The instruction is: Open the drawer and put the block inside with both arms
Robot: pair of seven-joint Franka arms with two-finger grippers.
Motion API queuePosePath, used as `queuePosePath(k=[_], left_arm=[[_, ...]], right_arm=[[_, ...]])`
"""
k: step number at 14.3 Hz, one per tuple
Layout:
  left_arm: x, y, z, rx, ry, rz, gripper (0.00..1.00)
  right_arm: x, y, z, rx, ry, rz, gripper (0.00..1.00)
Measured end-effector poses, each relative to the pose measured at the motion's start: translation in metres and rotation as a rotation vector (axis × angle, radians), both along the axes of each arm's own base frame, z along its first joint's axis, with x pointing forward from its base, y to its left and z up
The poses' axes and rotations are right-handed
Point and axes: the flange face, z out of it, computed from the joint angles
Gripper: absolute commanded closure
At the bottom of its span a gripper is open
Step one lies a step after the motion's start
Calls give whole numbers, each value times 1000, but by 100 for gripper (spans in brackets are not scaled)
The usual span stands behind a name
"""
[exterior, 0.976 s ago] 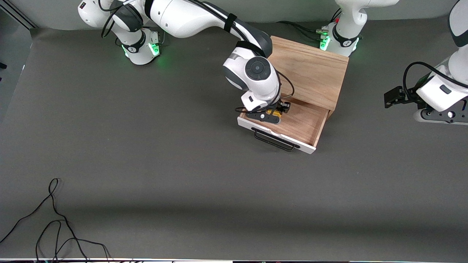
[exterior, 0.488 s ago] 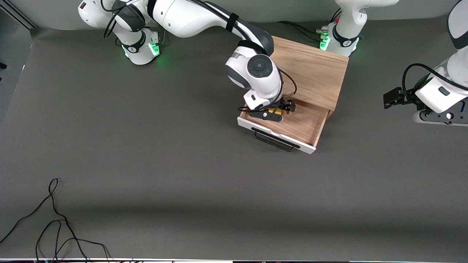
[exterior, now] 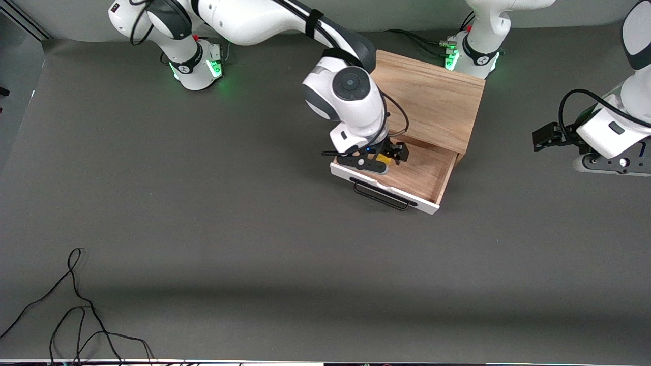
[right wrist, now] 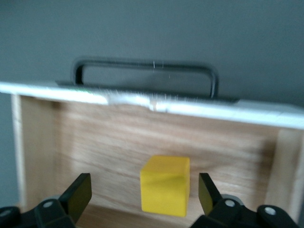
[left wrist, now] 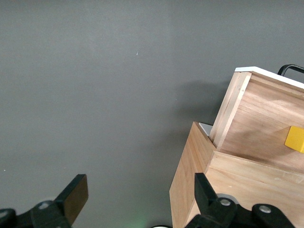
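Broadly, the grey surface carries a light oak box toward the left arm's end of the table, and its drawer stands pulled out toward the front camera, white front panel and black wire handle leading. Reaching from its base, the right arm bends down over the open tray, and the right gripper hangs well above the drawer floor. Its jaws are spread wide, gripping nothing. Below them, and clear of both fingers, the block sits on the wooden floor inside the drawer, away from the white front panel. Directly below the spread jaws it lies, so a straight lift should clear it. Judging by this, the placing looks done and withdrawal has begun. Meanwhile the left arm waits at its own end of the table, the left gripper over bare surface beside the box, jaws likewise spread and empty.
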Motion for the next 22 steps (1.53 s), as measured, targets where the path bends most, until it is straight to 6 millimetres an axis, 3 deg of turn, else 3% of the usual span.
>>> queuePosePath(k=[2, 5, 8, 11, 14, 16, 18, 22], left_arm=[[0, 0, 0, 0, 0, 0, 0], [0, -1, 0, 0, 1, -1, 0], [0, -1, -1, 0, 1, -1, 0], [0, 0, -1, 0, 1, -1, 0], [0, 0, -1, 1, 1, 0, 0], [0, 0, -1, 1, 1, 0, 0], [0, 0, -1, 1, 1, 0, 0], [0, 0, -1, 1, 1, 0, 0]], right_arm=[[25, -32, 40, 2, -8, -35, 0], [61, -112, 108, -27, 32, 5, 0], [92, -213, 165, -2, 68, 75, 0], [103, -325, 201, -19, 54, 111, 0], [91, -425, 221, -47, 26, 126, 0], [79, -475, 226, -102, 10, 141, 0], [72, -504, 227, -146, 4, 149, 0], [77, -551, 223, -167, -6, 175, 0]])
